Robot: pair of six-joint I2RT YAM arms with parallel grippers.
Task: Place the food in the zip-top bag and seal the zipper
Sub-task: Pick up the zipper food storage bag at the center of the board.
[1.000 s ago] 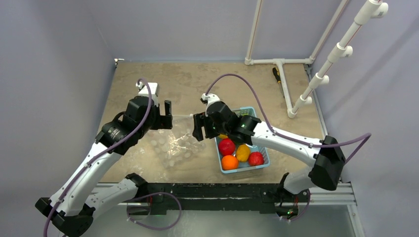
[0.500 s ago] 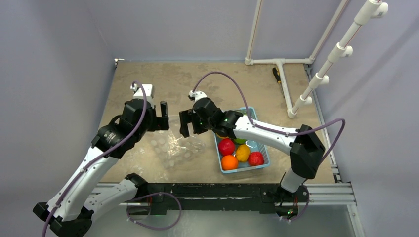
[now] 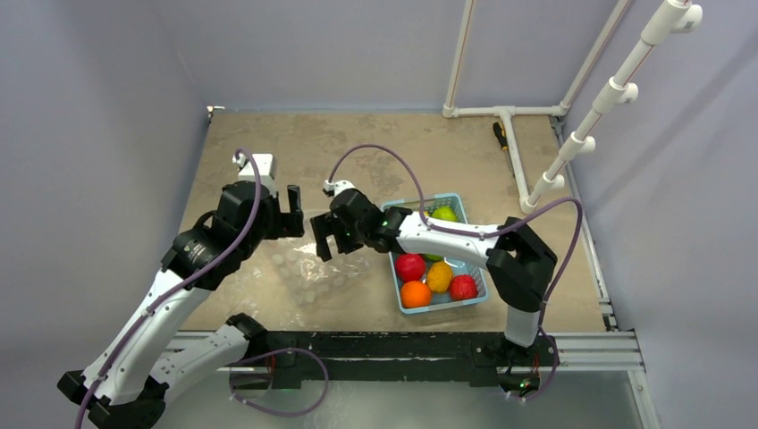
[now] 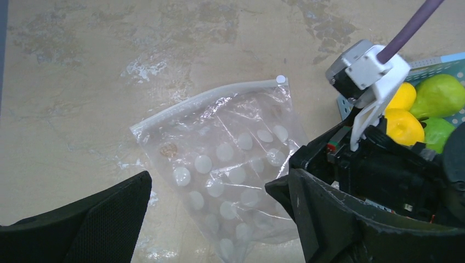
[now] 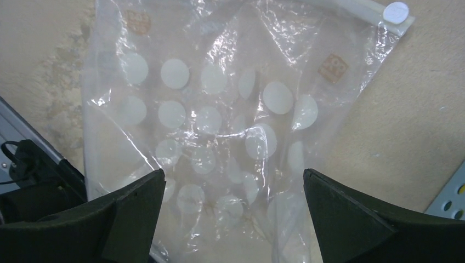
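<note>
zip-top bag point(image 3: 313, 273) 1; basket point(image 3: 444, 306) 1; fruit point(image 3: 416, 293) 6 (top view, some hidden)

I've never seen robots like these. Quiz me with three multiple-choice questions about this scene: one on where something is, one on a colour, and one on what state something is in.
1. Where is the food?
A) inside the zip-top bag
B) in the light-blue basket
C) held by a robot arm

2. What colour are the bag's dots?
A) red
B) black
C) white

3. How is the right gripper?
A) open, holding nothing
B) shut on the bag
C) shut on a fruit

Answers:
1 B: the fruits sit together inside the basket, and the bag looks empty.
2 C: white rounds show all across the clear plastic.
3 A: its fingers stand wide apart above the flat bag.
</note>
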